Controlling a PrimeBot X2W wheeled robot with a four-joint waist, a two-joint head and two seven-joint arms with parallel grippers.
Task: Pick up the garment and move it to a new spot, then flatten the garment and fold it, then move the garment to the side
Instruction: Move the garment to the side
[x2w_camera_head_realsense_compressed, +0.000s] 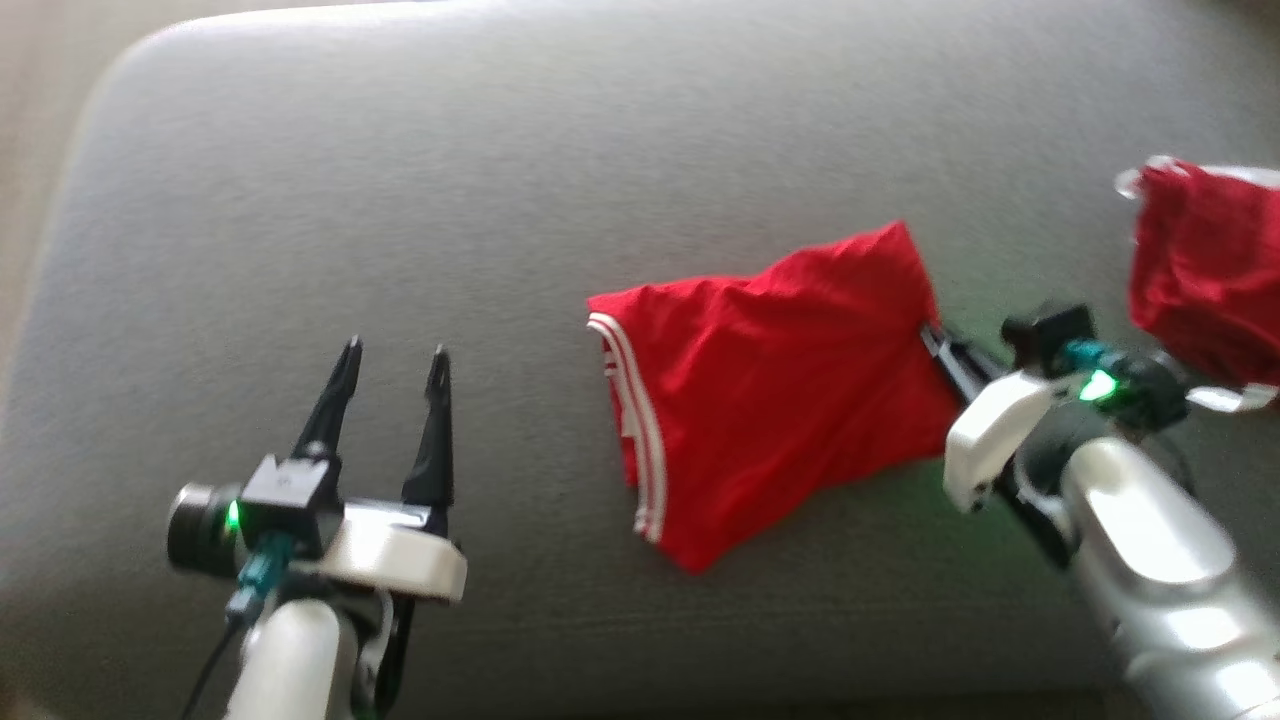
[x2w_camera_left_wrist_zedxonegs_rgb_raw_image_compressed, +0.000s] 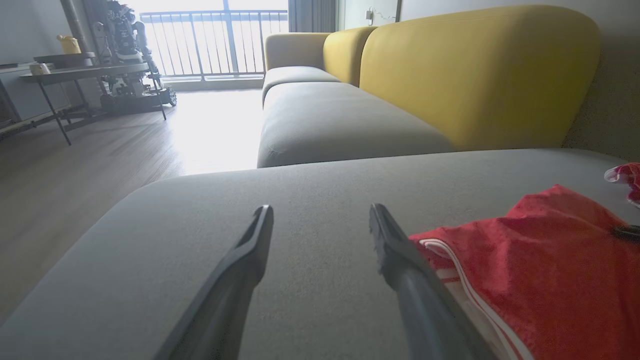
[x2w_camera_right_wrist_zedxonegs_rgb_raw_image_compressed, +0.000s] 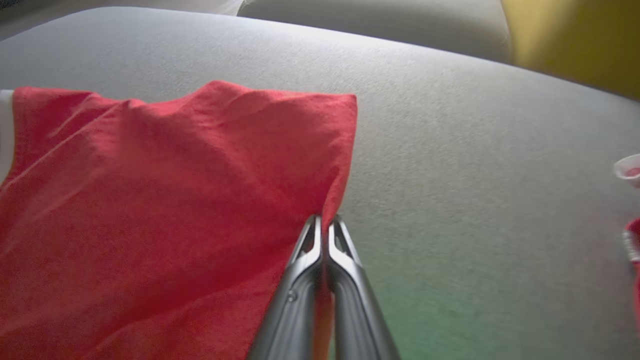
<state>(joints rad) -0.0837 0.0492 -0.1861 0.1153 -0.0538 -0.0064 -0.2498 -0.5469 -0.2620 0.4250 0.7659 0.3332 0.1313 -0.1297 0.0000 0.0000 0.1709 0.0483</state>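
Observation:
The garment (x2w_camera_head_realsense_compressed: 770, 390) is red with white stripes along its left edge and lies folded on the grey cushion (x2w_camera_head_realsense_compressed: 500, 180). My right gripper (x2w_camera_head_realsense_compressed: 935, 338) is shut on its right edge; in the right wrist view the two fingers pinch the red cloth (x2w_camera_right_wrist_zedxonegs_rgb_raw_image_compressed: 175, 200) at the tips (x2w_camera_right_wrist_zedxonegs_rgb_raw_image_compressed: 325, 222). My left gripper (x2w_camera_head_realsense_compressed: 395, 368) stands open over bare cushion, left of the garment and apart from it. In the left wrist view its fingers (x2w_camera_left_wrist_zedxonegs_rgb_raw_image_compressed: 255, 240) frame empty cushion, with the garment (x2w_camera_left_wrist_zedxonegs_rgb_raw_image_compressed: 550, 260) at the right.
A second red garment (x2w_camera_head_realsense_compressed: 1205, 270) lies at the cushion's right edge. A yellow-backed sofa (x2w_camera_left_wrist_zedxonegs_rgb_raw_image_compressed: 475, 70) stands beyond the cushion. Wooden floor (x2w_camera_left_wrist_zedxonegs_rgb_raw_image_compressed: 75, 165) and a dark side table (x2w_camera_left_wrist_zedxonegs_rgb_raw_image_compressed: 75, 75) are to the left.

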